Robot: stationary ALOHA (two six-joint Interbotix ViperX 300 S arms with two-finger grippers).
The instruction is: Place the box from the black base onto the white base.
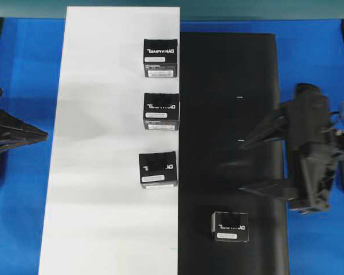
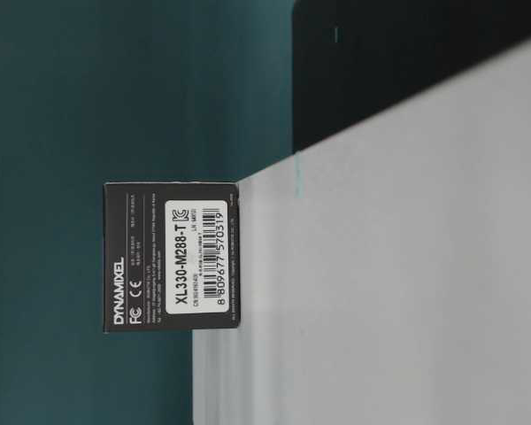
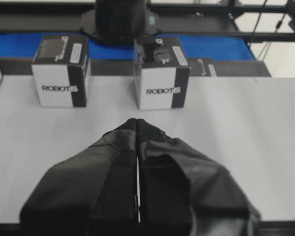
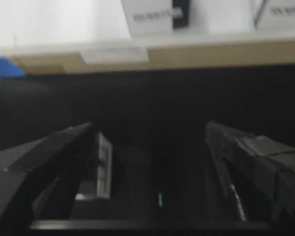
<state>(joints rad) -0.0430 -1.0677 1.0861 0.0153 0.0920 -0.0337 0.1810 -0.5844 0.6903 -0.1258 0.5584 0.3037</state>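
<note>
The box [image 1: 229, 226] stands alone near the front end of the black base [image 1: 229, 103], lettering up. My right gripper [image 1: 243, 166] hovers open over the black base, just beyond the box, with nothing between its fingers. In the right wrist view the gripper [image 4: 150, 128] is spread wide, and the box [image 4: 104, 164] shows only as a pale label partly hidden behind the left finger [image 4: 64, 147]. The white base [image 1: 103, 143] lies alongside on the left. My left gripper [image 1: 43, 134] rests shut and empty at the white base's left edge, tips together [image 3: 137, 123].
Three like boxes line the white base's right edge: far [image 1: 160, 58], middle [image 1: 161, 111], near [image 1: 158, 169]. Two of them [image 3: 61, 71] [image 3: 161, 73] face the left gripper. The table-level view shows one labelled box [image 2: 171, 257] on the white sheet. Blue table [image 1: 28, 69] surrounds both bases.
</note>
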